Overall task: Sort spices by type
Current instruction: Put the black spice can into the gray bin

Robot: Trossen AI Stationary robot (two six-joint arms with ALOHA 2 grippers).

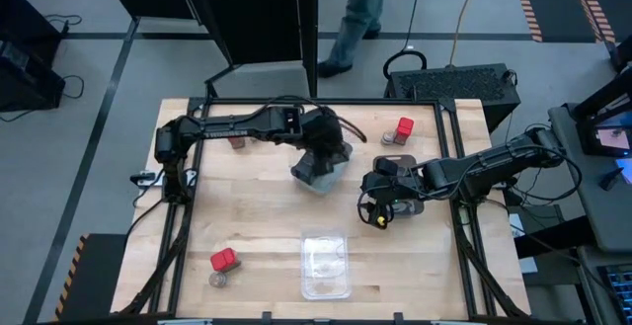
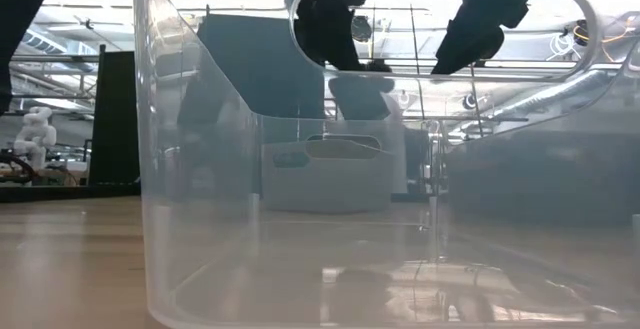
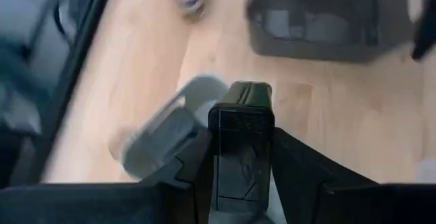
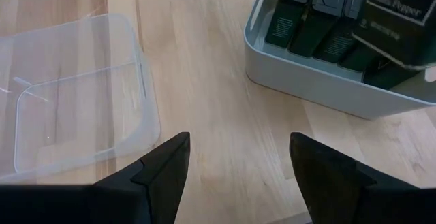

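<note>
A: Left wrist view: the left gripper [image 3: 240, 173] is clamping a dark block [image 3: 241, 139] between its fingers, block held over a pale grey tray. Beyond it a dark smoky tray [image 3: 313, 21] is lying on the table, contents unclear.

B: High view is placing that gripper [image 1: 326, 157] near table centre, over a pale grey tray [image 1: 318, 173].

A: Right gripper?

B: Right wrist view: the right gripper [image 4: 235, 159] is hanging with fingers partly open, nothing between them, above bare wood. A clear tray [image 4: 68, 94] is sitting to one side, the grey tray [image 4: 320, 81] to the other, several dark blocks [image 4: 320, 20] packed inside it.

A: Remaining spices?

B: High view: a red block [image 1: 405, 127] beside a round jar [image 1: 389, 139] near the far edge; another red block [image 1: 224, 260] touching a jar [image 1: 218, 279] at the near left. The clear tray [image 1: 325, 264] is resting near the front edge.
</note>
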